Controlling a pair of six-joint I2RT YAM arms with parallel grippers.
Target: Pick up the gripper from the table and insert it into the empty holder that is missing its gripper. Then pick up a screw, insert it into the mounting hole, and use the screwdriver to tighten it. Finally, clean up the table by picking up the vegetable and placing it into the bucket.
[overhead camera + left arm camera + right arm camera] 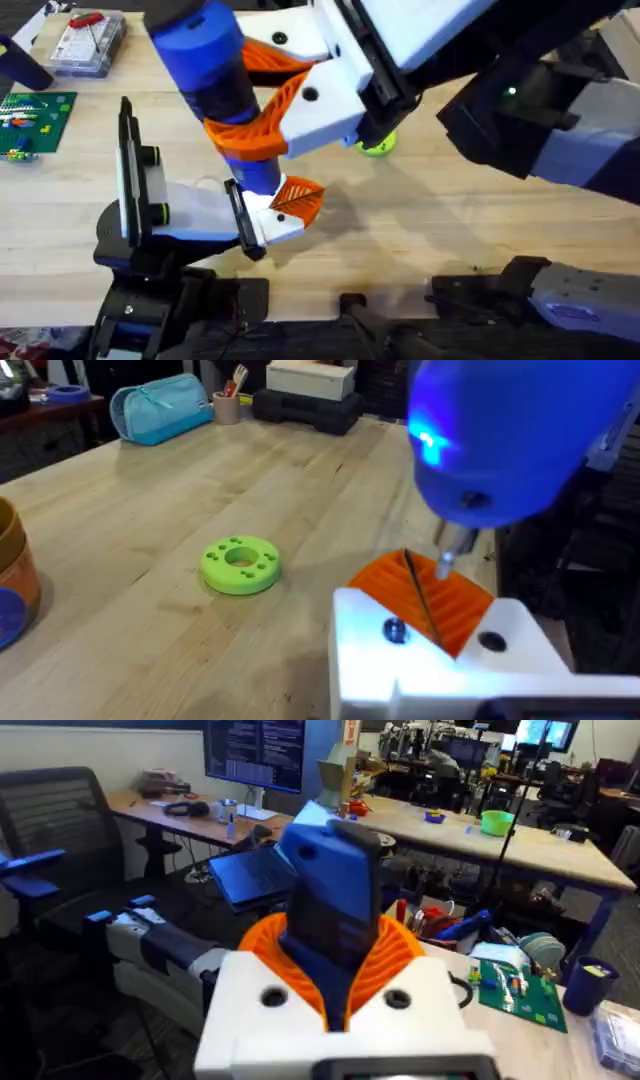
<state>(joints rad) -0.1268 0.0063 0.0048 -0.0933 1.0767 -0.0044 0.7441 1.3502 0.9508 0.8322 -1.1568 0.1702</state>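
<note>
Right tool (pixel 262 100): white moulded finger bodies with orange ribbed pads (pixel 250 135); a round dark screw hole in each white finger, seen in overhead and right wrist views. Behind it, a white housing edged in black, then a black arm link (pixel 520 110) carrying a lit green indicator. Left tool (pixel 290 205): white body, orange ribbed pad, black bracket at its rear. Left arm (pixel 135 190): black links with a pale blue-grey cover and black base.

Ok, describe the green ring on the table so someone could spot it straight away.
Start at the wooden table and look just beyond the blue screwdriver held upright in the right tool. The green ring lies flat there: lime, doughnut-shaped, with small holes around its face.
</note>
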